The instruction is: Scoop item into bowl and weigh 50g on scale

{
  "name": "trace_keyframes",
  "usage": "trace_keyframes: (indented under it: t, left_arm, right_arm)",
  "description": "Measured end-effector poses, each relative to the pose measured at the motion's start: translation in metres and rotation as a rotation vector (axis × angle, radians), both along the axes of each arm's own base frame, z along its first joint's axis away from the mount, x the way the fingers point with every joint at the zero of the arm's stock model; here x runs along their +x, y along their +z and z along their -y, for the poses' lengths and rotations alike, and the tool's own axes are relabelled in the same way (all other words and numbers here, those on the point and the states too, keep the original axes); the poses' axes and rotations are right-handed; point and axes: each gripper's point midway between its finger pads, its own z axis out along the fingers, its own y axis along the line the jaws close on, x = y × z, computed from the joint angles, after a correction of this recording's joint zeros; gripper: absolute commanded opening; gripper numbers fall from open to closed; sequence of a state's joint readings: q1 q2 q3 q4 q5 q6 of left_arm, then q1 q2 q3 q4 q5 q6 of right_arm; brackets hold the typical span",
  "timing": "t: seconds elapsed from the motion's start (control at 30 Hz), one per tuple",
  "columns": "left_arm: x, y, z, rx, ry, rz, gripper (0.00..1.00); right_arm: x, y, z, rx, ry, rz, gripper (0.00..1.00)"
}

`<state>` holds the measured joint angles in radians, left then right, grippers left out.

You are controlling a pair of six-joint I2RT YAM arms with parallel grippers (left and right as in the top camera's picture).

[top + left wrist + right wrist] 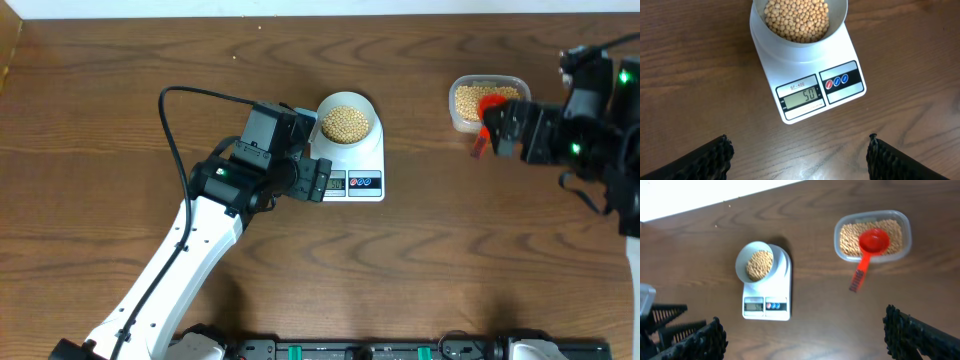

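Weighing looks done: soybeans (797, 20) fill the bowl (838, 20) on the scale (805, 65), just ahead of the spread, empty left claw (797, 152); the display (801, 96) reads 50. The right claw (802, 330), spread too, hangs short of the red scoop (872, 242) in the tub (906, 225). Next: withdraw without nudging the scale.

The bowl (371, 108) of beans (345, 122) sits on the scale (373, 160), left arm (213, 215) alongside.
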<state>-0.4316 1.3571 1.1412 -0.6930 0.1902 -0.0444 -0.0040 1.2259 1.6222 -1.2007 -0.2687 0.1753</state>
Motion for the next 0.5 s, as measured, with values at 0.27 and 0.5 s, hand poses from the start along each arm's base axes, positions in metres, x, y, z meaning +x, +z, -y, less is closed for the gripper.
trace_keyframes:
  t: [0.27, 0.5]
  left_arm:
    - [0.0, 0.0, 0.0, 0.0, 0.0, 0.0, 0.88]
    - [0.0, 0.0, 0.0, 0.0, 0.0, 0.0, 0.88]
  right_arm:
    - [-0.048, -0.006, 0.019, -0.096, -0.059, -0.071, 0.99]
    - [-0.031, 0.003, 0.031, -0.151, -0.11, 0.026, 0.99]
